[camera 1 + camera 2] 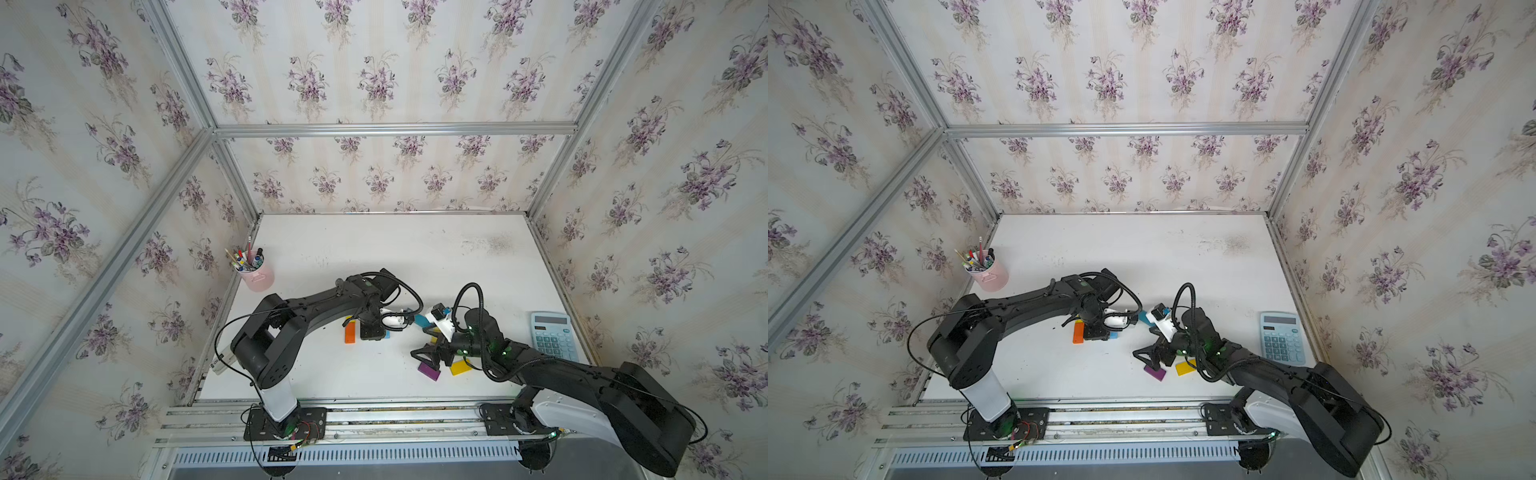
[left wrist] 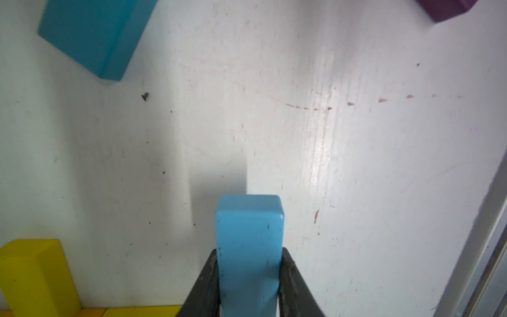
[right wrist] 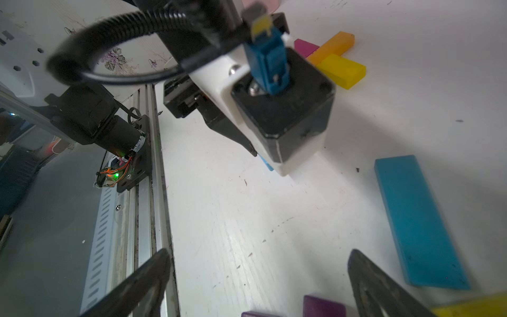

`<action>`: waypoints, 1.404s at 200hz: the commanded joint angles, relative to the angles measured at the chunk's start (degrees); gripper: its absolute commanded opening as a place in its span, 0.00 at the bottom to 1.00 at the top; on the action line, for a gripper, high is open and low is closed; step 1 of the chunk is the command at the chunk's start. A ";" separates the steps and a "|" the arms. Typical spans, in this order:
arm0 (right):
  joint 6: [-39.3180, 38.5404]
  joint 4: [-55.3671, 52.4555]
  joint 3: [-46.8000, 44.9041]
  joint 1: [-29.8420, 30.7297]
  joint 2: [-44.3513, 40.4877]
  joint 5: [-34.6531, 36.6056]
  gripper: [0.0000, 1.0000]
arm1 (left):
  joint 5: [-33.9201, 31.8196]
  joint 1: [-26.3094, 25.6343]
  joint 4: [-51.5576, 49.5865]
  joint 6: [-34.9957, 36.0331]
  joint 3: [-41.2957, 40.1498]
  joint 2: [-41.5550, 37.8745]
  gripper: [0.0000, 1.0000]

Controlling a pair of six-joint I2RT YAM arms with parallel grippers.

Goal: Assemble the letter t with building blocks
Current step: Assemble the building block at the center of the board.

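Over the worktop, left fingers clamp a light-blue block endwise, likely for joining the yellow blocks; right fingers spread, empty.

Small light-blue rectangular block, long flat teal block, flat orange block, yellow rectangular block, magenta block and purple block, all solid glossy colours on the scuffed white tabletop. Round plastic cup pale pink, desk calculator light blue with grey display. Wall panels cream-striped, printed with repeating purple violet sprigs and grey-green leaves; metal frame rails silver.
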 commanded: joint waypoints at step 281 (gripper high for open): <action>-1.10 1.77 0.22 0.09 0.29 -0.17 1.00 | -2.24 0.48 2.68 1.18 -3.20 1.44 0.25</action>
